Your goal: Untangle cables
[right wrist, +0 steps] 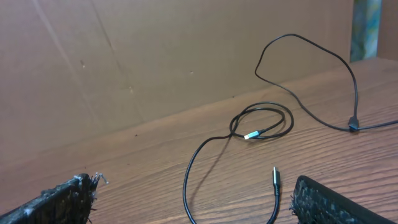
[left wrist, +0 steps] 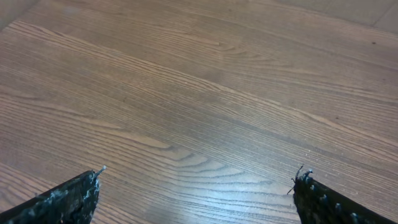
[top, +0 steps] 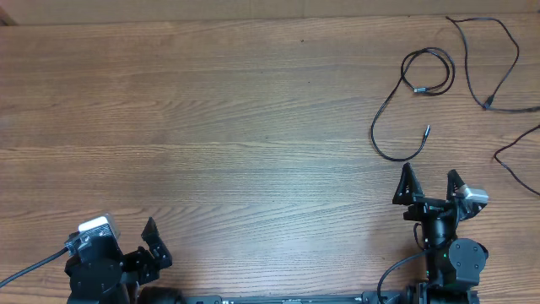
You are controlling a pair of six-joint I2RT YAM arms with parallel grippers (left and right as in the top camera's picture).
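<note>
Thin black cables lie at the far right of the table. One cable [top: 428, 71] forms a small coil, and its tail curves down to a free plug [top: 428, 129]. A second cable [top: 504, 51] arcs behind it and runs off the right edge. A third cable [top: 513, 157] shows at the right edge. My right gripper [top: 432, 176] is open just in front of the first cable's tail and touches nothing. In the right wrist view the coil [right wrist: 261, 119] and plug [right wrist: 274, 177] lie ahead of the open right gripper [right wrist: 193, 183]. My left gripper [top: 126, 230] [left wrist: 200, 175] is open over bare wood at the near left.
The wooden table [top: 219, 127] stretches from the left arm to the cables. A brown wall [right wrist: 155, 56] rises behind the table's far edge in the right wrist view. Both arm bases sit along the near edge.
</note>
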